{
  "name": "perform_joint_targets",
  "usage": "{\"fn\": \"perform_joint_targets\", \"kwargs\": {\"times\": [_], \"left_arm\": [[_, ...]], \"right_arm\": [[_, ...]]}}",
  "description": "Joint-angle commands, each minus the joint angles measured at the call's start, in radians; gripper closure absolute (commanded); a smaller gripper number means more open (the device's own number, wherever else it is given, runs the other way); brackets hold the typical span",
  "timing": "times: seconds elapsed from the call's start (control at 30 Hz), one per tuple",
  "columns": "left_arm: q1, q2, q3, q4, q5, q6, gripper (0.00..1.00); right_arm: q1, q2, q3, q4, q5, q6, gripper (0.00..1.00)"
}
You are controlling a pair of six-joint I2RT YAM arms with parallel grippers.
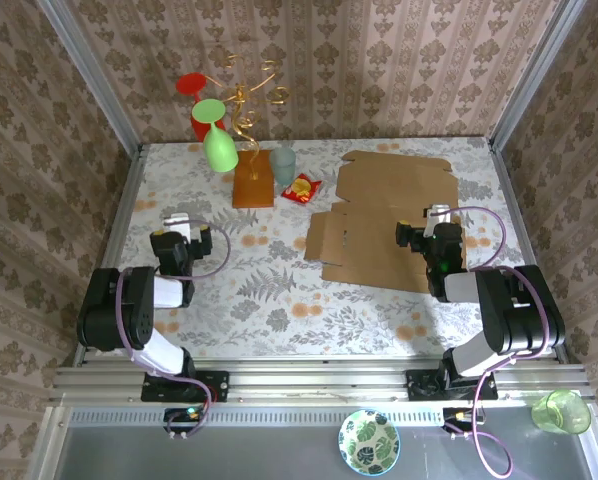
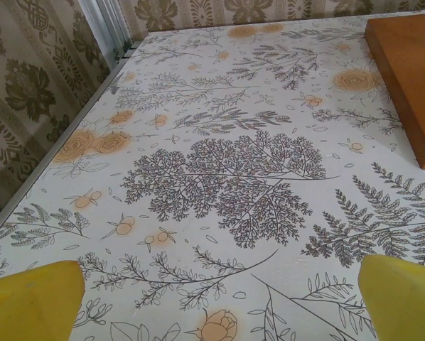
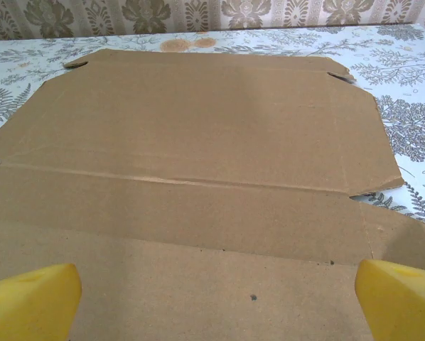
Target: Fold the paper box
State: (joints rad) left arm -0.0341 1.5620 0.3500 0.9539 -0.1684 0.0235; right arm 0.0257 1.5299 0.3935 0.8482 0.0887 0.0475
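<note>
Gold wire stand (image 1: pixel 252 180), snack packet (image 1: pixel 301 188), bowl (image 1: pixel 369 441)

I see brown damask-papered walls (image 1: pixel 399 60) closing in my floral-clothed table (image 1: pixel 269 310) along its far, left and right edges.

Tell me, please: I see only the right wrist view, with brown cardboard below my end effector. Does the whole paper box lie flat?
Observer: Yes. From above, the paper box lies fully unfolded on the right side of the tablecloth.
Operator: What is nearest to it?
Observer: A red and yellow snack packet lies just left of it, not on it.
Operator: Where is the left end effector?
Observer: The left end effector is open over bare tablecloth, near an orange-brown wooden base.
</note>
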Motion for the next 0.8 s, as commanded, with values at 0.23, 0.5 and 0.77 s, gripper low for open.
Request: {"fn": "perform_joint_targets", "kwargs": {"times": [0.23,0.5,0.77], "left_arm": [[-0.007,-0.006,0.023,0.000,-0.009,0.016,0.00],[-0.006,-0.005,0.025,-0.002,-0.009,0.015,0.00],[-0.011,0.001,-0.083,0.206,-0.056,0.005,0.00]], "right_arm": [[-0.005,0.002,0.015,0.006,-0.017,-0.015,0.00],[-0.005,0.003,0.016,0.005,-0.018,-0.015,0.00],[-0.004,-0.009,-0.013,0.047,0.006,-0.008,0.00]]}}
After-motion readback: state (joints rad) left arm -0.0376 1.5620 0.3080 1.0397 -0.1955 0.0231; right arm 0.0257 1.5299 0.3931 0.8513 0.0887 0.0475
